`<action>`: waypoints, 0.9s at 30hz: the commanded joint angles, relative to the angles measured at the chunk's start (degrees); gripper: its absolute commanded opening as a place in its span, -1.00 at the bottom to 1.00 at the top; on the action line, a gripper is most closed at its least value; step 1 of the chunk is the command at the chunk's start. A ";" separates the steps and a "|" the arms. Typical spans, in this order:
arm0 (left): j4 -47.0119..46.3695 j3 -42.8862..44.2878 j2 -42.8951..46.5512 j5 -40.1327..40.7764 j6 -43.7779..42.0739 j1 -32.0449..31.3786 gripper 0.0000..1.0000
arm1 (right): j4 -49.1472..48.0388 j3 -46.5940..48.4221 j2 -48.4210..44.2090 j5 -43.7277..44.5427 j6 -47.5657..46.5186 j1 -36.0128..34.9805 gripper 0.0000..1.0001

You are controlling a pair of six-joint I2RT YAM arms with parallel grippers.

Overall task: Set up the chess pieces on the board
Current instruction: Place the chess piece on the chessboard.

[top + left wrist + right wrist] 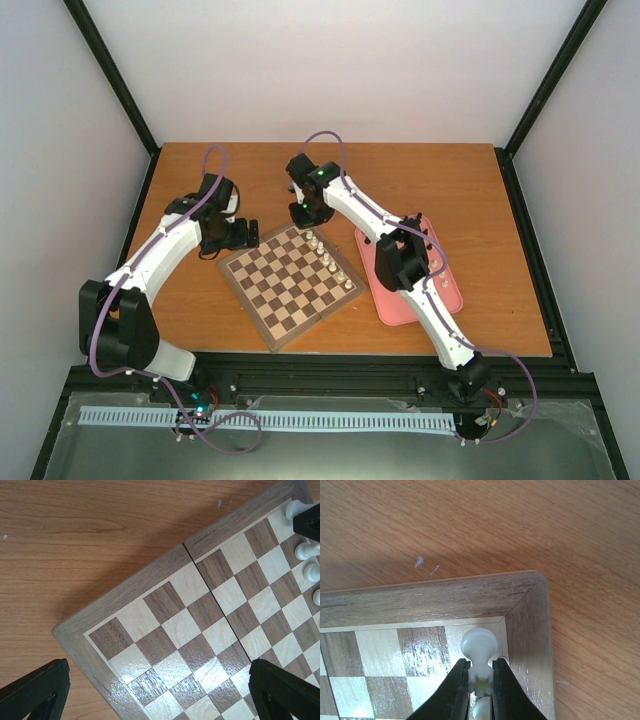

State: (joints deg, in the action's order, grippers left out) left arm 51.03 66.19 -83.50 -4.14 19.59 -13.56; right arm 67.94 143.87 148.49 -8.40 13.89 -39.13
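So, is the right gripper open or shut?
Shut: the right gripper pinches the cream-white chess piece by its neck, over a corner of the checkered wooden board.

Fig. 1: You see a brown wood-grain table [450, 190] that carries two things directly. Near its middle lies the board [285, 300], a checkered square turned corner-on to the table's edges, and a pink tray [397, 303] lies just beside the board's right corner. In the right wrist view you find a small pale speck [419, 561] on the bare wood near one board corner.
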 commanded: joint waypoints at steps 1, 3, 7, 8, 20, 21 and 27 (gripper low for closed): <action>-0.56 0.21 0.07 -0.20 -0.84 -0.33 1.00 | 0.70 1.50 1.54 0.06 -0.68 -0.24 -0.90; -0.55 0.16 -0.01 -0.33 -0.79 -0.32 0.99 | 0.62 1.50 1.54 0.06 -0.68 -0.24 -0.90; -0.62 0.16 -0.11 -0.28 -0.83 -0.31 0.99 | 0.67 1.59 1.55 0.32 -0.62 -0.24 -0.89; -0.59 0.16 -0.08 -0.33 -0.79 -0.31 0.99 | 0.76 1.59 1.61 0.32 -0.62 -0.28 -0.88; -0.70 0.42 -0.27 -0.42 -0.82 -0.30 0.99 | 1.24 1.59 0.98 1.08 -1.28 -0.24 -0.60; -0.64 0.45 -0.33 -0.42 -0.83 -0.34 0.99 | 1.23 1.63 1.01 1.04 -1.32 -0.24 -0.58; -0.57 0.34 -0.06 -0.33 -0.79 -0.32 0.99 | 0.81 1.63 0.58 0.85 -1.48 -0.25 -0.53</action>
State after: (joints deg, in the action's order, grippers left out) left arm 51.00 66.19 -83.50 -4.27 19.59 -13.56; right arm 68.38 143.94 149.14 -7.97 12.95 -39.13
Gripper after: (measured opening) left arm 0.998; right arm 0.230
